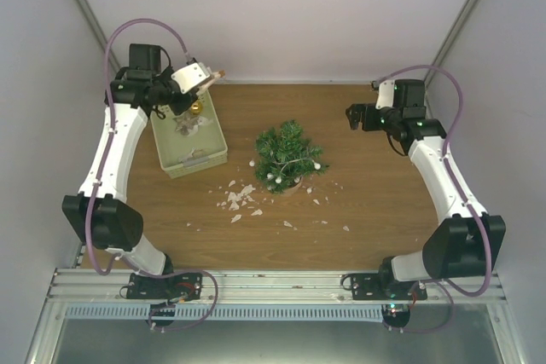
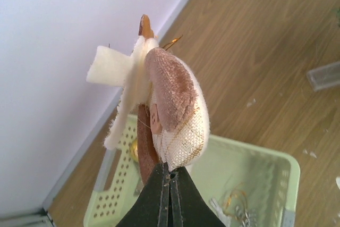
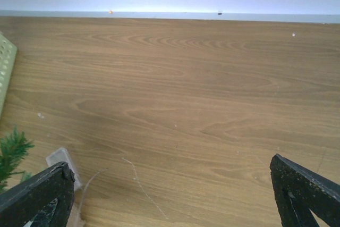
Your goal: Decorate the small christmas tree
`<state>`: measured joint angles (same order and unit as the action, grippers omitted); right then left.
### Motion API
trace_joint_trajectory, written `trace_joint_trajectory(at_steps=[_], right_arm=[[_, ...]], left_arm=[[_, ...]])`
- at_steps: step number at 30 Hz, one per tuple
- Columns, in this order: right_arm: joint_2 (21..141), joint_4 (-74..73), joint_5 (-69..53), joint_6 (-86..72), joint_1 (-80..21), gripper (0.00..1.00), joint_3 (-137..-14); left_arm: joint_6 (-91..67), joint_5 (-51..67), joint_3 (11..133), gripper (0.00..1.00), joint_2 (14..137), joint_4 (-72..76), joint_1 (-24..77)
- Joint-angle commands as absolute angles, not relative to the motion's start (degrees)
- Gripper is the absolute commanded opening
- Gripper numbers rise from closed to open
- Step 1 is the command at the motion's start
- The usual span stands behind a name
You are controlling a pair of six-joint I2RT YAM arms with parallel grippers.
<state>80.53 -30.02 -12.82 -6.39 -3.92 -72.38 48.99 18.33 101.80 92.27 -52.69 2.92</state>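
The small christmas tree, dark green with a few white beads and a brownish pot, stands mid-table; a tip of it shows in the right wrist view. My left gripper is shut on a plush fabric ornament, brown and cream with a gold loop, and holds it above the pale green basket. From above, the left gripper is over the basket's far end. My right gripper is open and empty, hovering right of the tree, its fingers wide apart.
The basket holds a gold ball and silvery bits. White crumbs litter the wood in front of the tree. A small clear plastic piece and a thin thread lie near the right gripper. Walls enclose the table.
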Motion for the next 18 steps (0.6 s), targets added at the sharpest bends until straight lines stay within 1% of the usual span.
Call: trace_joint_trajectory(at_steps=[1,10,13,18], right_arm=[[79.4,-30.4,-17.5,-9.6,-4.4,1.0,-75.6],[78.6,-26.8,-33.2,-19.7,-4.3,1.0,-81.7],[79.3,-24.4,-39.0,-23.4,-4.3,0.99,-83.1],[80.3,-20.7,-45.3,-28.0,-4.4,0.98,-84.6]], left_arm=[[47.6,21.4,98.6,0.0,89.9,-43.0,4.9],[48.1,15.6,85.3,0.0,84.2,-24.5,11.6],[48.6,12.3,81.1,0.0,82.2,-16.1,14.4],[50.0,5.3,80.6,0.0,83.1,-7.5,17.4]])
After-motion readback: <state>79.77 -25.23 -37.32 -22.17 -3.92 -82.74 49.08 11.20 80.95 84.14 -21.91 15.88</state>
